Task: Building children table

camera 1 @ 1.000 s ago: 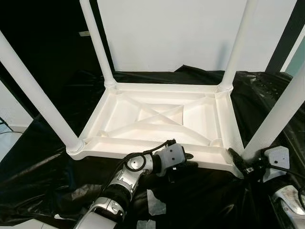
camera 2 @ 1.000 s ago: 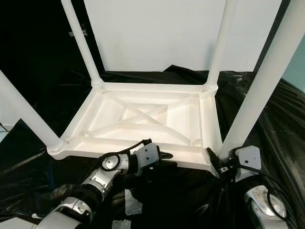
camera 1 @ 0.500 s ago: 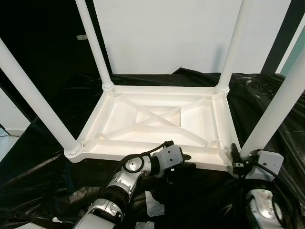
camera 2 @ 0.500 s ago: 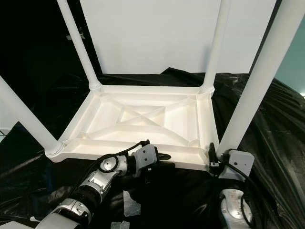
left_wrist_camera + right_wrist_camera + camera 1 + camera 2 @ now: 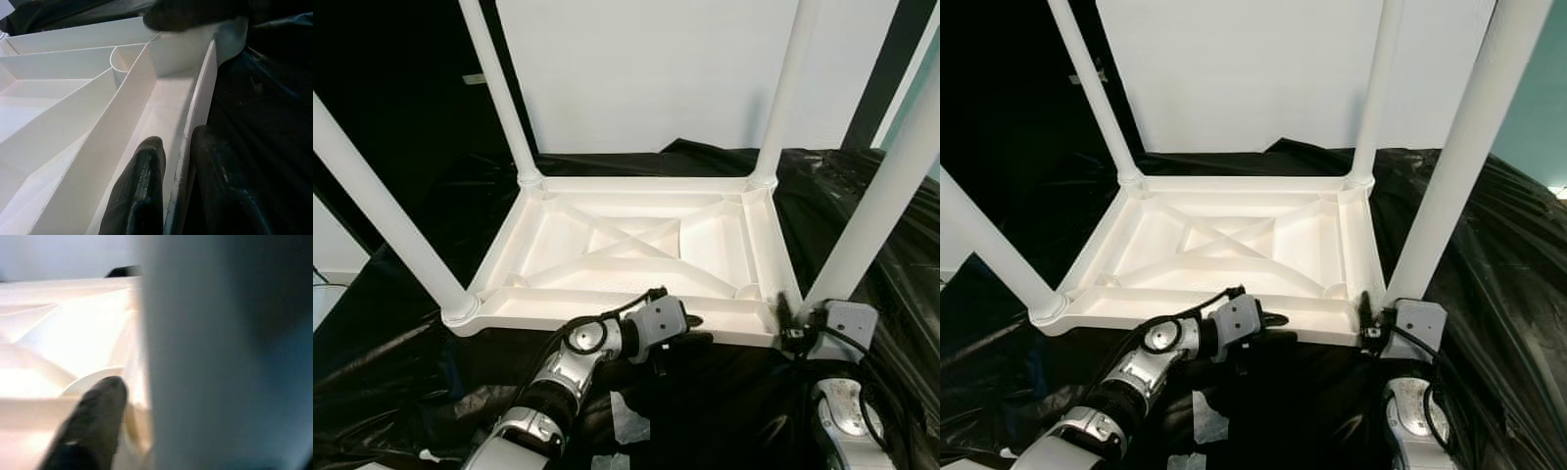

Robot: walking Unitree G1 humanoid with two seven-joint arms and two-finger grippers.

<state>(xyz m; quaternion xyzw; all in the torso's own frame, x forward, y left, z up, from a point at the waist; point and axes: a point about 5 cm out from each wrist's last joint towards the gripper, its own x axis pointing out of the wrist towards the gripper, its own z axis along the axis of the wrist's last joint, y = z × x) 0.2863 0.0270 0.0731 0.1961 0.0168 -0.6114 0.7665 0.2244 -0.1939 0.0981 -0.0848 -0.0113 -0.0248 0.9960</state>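
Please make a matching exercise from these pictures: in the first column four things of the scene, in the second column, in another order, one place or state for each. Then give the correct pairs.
Column 1
1. left gripper
2. right gripper
3. table top
4. black sheet

Column 2
A. spread on the ground under everything
B. lying upside down, ribs showing, four white legs pointing up
C. one finger on each side of the near rim of the table top
D. at the foot of the near right leg

Pairs: 1-C, 2-D, 3-B, 4-A
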